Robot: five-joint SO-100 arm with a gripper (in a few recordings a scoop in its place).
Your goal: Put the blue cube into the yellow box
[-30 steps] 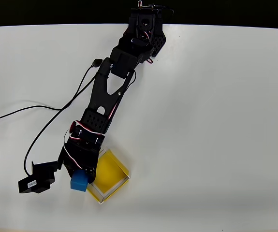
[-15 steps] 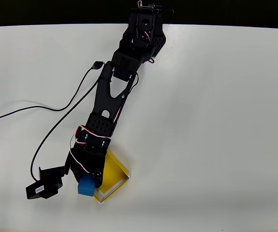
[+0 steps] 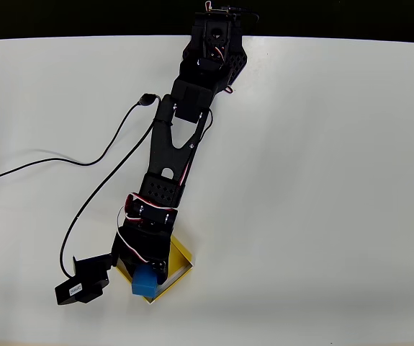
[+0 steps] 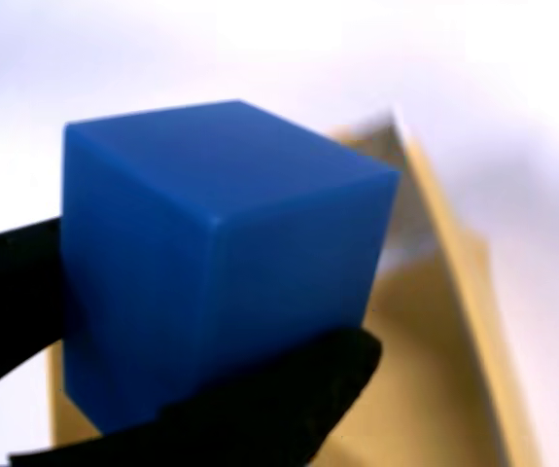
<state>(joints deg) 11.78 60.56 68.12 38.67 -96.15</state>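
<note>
A: Which step is judged to be in hand?

B: The carry. The small, solid, matte bright-blue cube (image 4: 216,263) is held clenched between the black fingers (image 4: 260,409) of the two-finger gripper (image 3: 146,277), one finger seen below the block and the other at its left in the wrist view. In the overhead view the cube (image 3: 145,282) is seen at the lower-left part of the shallow, square, open-top yellow box with pale rims (image 3: 183,254), over or close to the rim nearest the bottom of the picture.

A: Is the cube inside the box yet?

B: It is judged not to be set down. It is gripped, and in the wrist view the yellow floor (image 4: 425,389) is seen beyond and below it. Whether it hangs fully within the walls cannot be told.

A: What is called for next?

B: A small shift toward the middle of the box would be wanted, so that no rim lies beneath the block; then a lowering and an opening of the fingers. If released over the rim, the cube could be tipped out onto the white table (image 3: 322,180).

A: And the contents of the box?

B: Nothing is seen lying on the visible floor; much of it is covered by the black arm (image 3: 174,155).
</note>
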